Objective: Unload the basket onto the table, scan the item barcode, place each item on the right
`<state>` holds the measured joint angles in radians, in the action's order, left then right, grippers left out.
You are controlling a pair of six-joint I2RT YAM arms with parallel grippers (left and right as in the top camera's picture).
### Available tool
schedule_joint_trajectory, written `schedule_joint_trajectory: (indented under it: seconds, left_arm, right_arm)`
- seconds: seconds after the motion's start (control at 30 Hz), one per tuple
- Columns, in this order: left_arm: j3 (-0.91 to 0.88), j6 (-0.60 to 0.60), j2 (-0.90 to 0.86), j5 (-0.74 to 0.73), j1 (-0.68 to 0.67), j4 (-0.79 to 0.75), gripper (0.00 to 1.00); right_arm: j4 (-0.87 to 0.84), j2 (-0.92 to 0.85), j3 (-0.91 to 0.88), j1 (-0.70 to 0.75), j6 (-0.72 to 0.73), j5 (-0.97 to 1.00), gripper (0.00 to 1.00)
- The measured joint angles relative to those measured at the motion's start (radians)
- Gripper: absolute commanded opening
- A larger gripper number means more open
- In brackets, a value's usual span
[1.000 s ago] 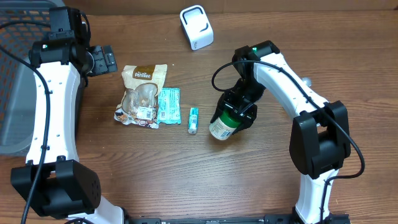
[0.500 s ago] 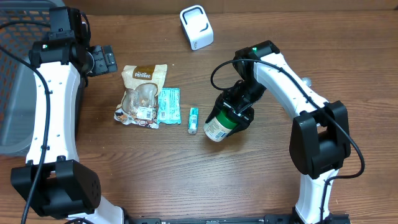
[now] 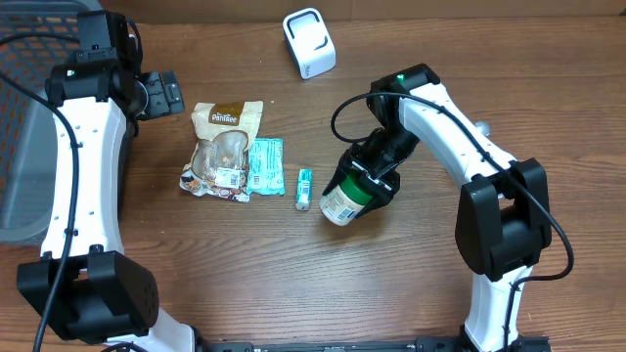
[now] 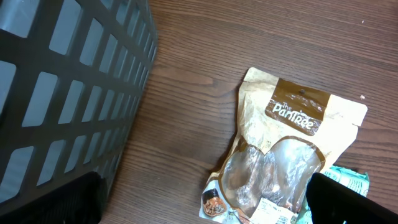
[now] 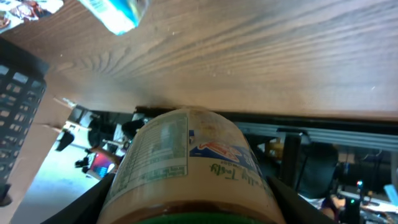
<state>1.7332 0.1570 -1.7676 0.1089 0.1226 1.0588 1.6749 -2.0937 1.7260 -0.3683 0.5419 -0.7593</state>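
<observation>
1. Looking down from overhead, the right gripper [image 3: 372, 184] has its jaws half-spread and clamped on the lid end of a round jar [image 3: 341, 203] with a green lid and a white printed label. The jar is tilted, base toward the near edge of the brown wooden bench [image 3: 245, 284], around mid-bench. A boxy white plastic scanner [image 3: 309, 43] stands well apart at the far edge. My read is that the jar is picked up but not yet presented. The next move calls for carrying it to the scanner and turning the label's barcode toward it. The left gripper [image 3: 168, 95] is spread wide and empty near the far-left corner, beside a dark mesh basket [image 3: 20, 137].

2. Left wrist: a glossy tan-and-brown snack pouch [image 4: 292, 155] with a clear window lies flat on the grained wood. A crinkled teal foil packet [image 4: 348, 180] touches its edge. The basket's rigid lattice wall fills the left side.

3. Right wrist: the jar's smooth curved label fills the lower frame, with fine print but no barcode I can pick out. A dark finger sits on each side of the jar. A small teal-and-white tube [image 5: 118, 12] is blurred near the top.
</observation>
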Motion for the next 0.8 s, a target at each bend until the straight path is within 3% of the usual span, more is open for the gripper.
schedule_joint_trajectory:
  seconds: [0.8]
  left_arm:
    - [0.000,0.000,0.000,0.000,0.000,0.000,1.00]
  right_arm:
    - [0.017,0.000,0.000,0.000,0.002,-0.084,0.34]
